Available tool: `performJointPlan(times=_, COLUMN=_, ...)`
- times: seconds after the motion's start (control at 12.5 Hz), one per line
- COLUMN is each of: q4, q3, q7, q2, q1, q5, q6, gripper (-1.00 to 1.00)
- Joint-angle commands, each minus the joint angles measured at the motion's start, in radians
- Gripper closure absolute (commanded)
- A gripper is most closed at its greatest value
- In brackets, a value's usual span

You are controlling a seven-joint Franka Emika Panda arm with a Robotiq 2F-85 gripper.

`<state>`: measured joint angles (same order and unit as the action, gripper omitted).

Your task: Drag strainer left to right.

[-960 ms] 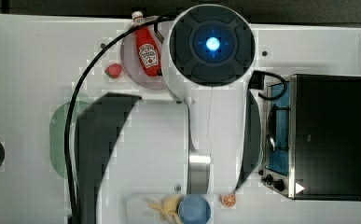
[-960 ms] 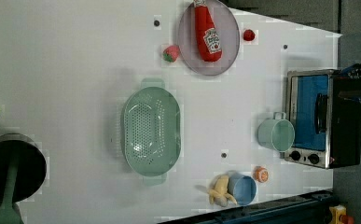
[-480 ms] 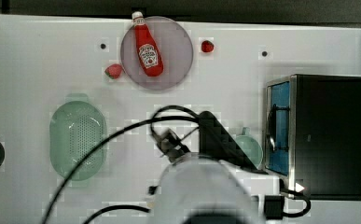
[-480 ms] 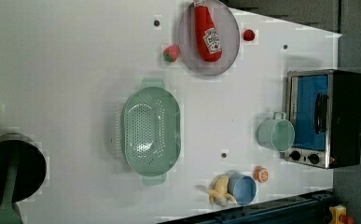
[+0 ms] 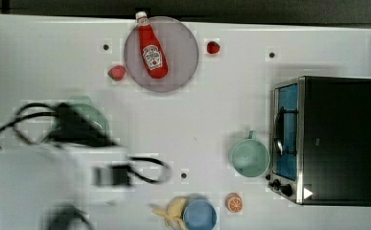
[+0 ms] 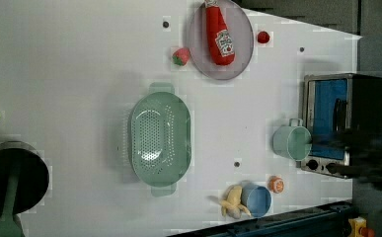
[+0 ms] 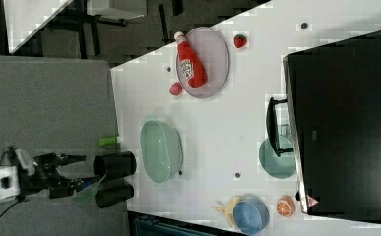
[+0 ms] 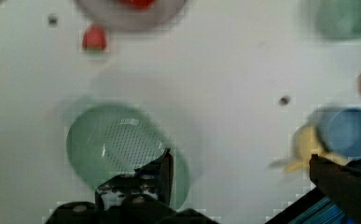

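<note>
Directly below the hand [image 8: 239, 172], the strainer [image 8: 122, 151].

White table [image 6: 80, 59]: strainer [image 6: 160, 138], cup [image 6: 291, 142], toaster oven [image 6: 344, 123], plate [image 6: 240, 59], blue bowl [image 6: 256, 200].

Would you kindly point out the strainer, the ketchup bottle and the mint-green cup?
strainer [image 6: 160, 138], left view, perforated floor.
ketchup bottle [image 5: 151, 54], top view, label.
mint-green cup [image 5: 249, 158], top view, inside bottom.
</note>
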<state>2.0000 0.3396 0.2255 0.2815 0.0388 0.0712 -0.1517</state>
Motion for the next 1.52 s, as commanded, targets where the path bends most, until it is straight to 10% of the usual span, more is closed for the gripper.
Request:
performJointPlan(times=0.08, q4=0.044, q3=0.138, q7=0.332, q2=-0.115, q1=0.003, q5=-0.028, q6=-0.064, gripper=-1.0)
performJointPlan(times=0.8, q4=0.087, q3=0.28, q7=1.138, q2=-0.524, q1=0.008, q5=-0.081, q6=-0.487, gripper=-1.0)
performJointPlan(times=1.52, q4=0.147, q3=0.225, q7=1.173, q2=-0.793, q1=0.019, q5=-0.203, q6=-0.811, gripper=-1.0)
